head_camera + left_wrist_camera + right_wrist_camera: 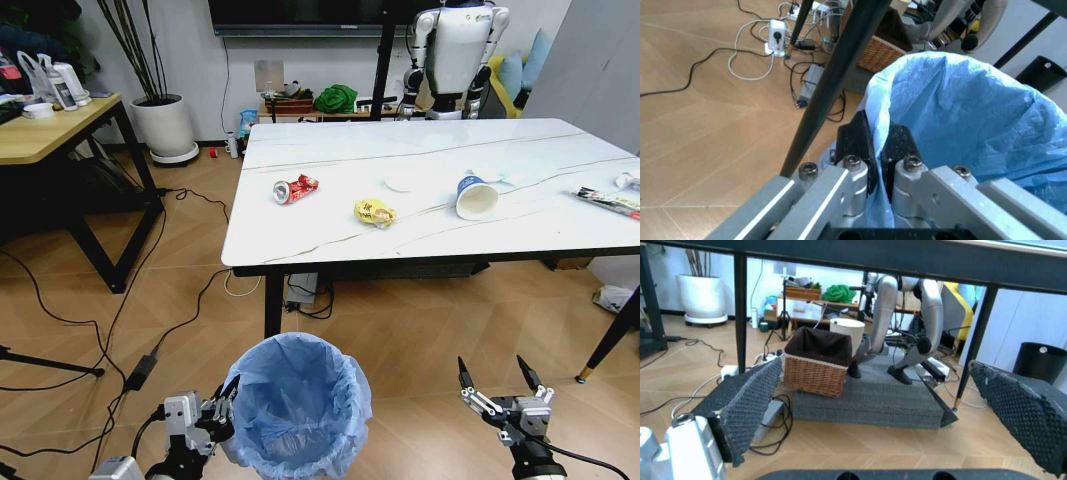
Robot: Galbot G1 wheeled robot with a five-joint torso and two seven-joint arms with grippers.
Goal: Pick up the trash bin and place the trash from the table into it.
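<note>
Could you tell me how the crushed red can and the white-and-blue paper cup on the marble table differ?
The crushed red can is dented and flattened; the white-and-blue paper cup keeps its round shape. The cup looks larger, its open mouth facing the robot. Both lie on their sides on the white marble-look table.

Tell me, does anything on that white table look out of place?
Yes, litter lies across the table: a crushed red can, a crumpled yellow wrapper, a paper cup tipped on its side, and a dark wrapper near the edge.
</note>
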